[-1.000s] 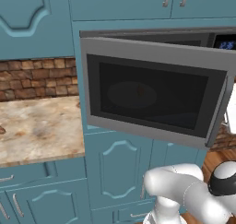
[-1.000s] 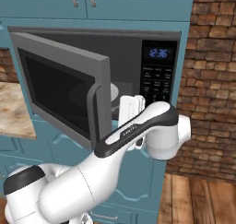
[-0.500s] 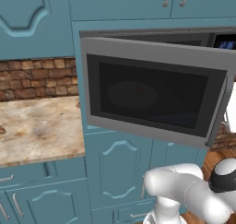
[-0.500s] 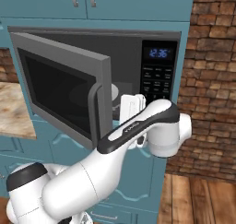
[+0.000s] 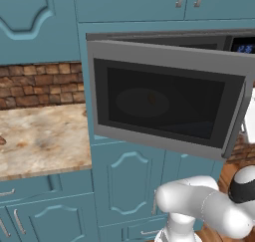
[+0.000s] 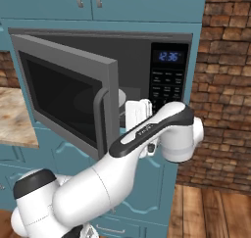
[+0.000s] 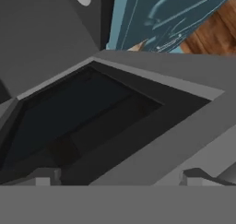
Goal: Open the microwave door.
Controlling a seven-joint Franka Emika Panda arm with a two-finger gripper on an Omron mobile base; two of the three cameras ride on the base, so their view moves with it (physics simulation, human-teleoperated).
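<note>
Up close, the gripper [image 7: 117, 177] is standing released, its two small dark fingertips [image 7: 44, 176] spread wide apart at the bottom of the hand view and grasping nothing. It is looking along the inner face of the microwave door [image 7: 152, 140], whose dark window is filling the middle of the hand view, with teal cabinet fronts [image 7: 152, 15] and wood floor [image 7: 212, 29] showing past the door's far edge.

From the right base view, the white hand [image 6: 138, 113] is sitting just inside the gap between the microwave door [image 6: 63, 92] and the front of the microwave [image 6: 147, 70], close behind the curved grey bar handle [image 6: 101, 119]. The forearm is reaching up and right to a bulky white wrist at the right, and the rest of the arm is sweeping down to the lower left corner of that view.

Hinged at its left edge, the door is standing partly swung out, its handle edge well clear of the oven's black keypad panel [image 6: 168, 87] and blue display [image 6: 169, 56]. In the left base view the microwave door [image 5: 164, 99] is angling toward the camera, beside the marbled counter [image 5: 40, 136] and brick backsplash [image 5: 40, 84].
</note>
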